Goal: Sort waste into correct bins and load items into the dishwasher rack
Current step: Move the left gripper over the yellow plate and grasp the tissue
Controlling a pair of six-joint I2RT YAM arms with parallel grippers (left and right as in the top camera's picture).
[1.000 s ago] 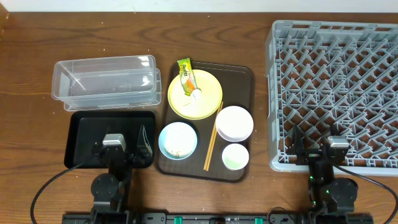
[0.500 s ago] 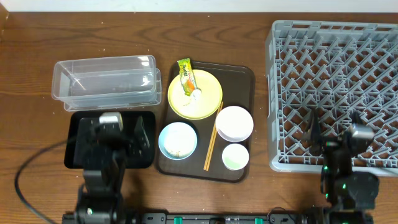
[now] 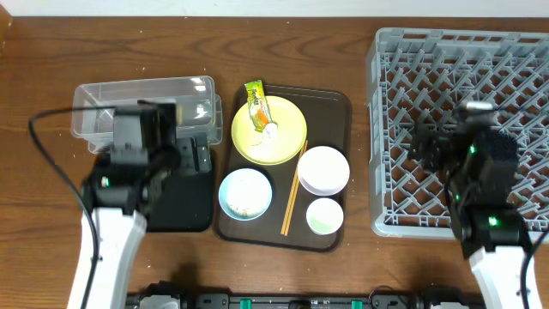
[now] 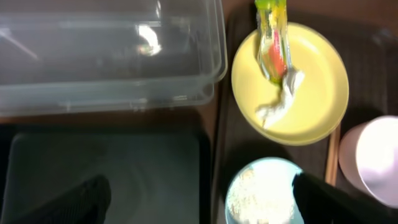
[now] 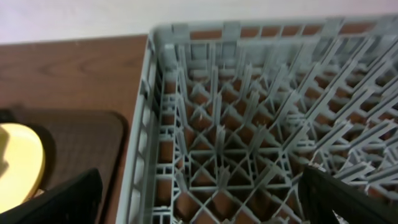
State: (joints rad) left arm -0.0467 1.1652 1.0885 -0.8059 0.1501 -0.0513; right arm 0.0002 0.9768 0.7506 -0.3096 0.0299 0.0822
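The green-yellow-orange wrapper (image 3: 256,105) and a crumpled white scrap (image 3: 270,131) lie on the yellow plate (image 3: 283,146). The light blue bowl (image 3: 245,193) holds rice-like scraps. The white bowl (image 3: 323,170), pale cup (image 3: 325,215) and chopsticks (image 3: 293,190) lie beside it. My left gripper (image 3: 192,157) is open and empty above the black tray (image 3: 184,206), next to the clear tub (image 3: 146,107). In the left wrist view its jaws (image 4: 199,205) frame the tray (image 4: 106,168) and bowl (image 4: 264,193). My right gripper (image 3: 425,146) is open and empty over the grey rack (image 3: 463,77), as in the right wrist view (image 5: 205,199).
The dishes sit on a dark brown serving tray (image 3: 334,107) between the bins and the rack. The left wrist view shows the tub (image 4: 112,56), plate (image 4: 311,106) and wrapper (image 4: 273,43). The right wrist view shows the rack's left wall (image 5: 146,124).
Both arms have lifted from the table's front edge and reached away from it. The left gripper now hangs over the black tray, the right over the rack's left side.
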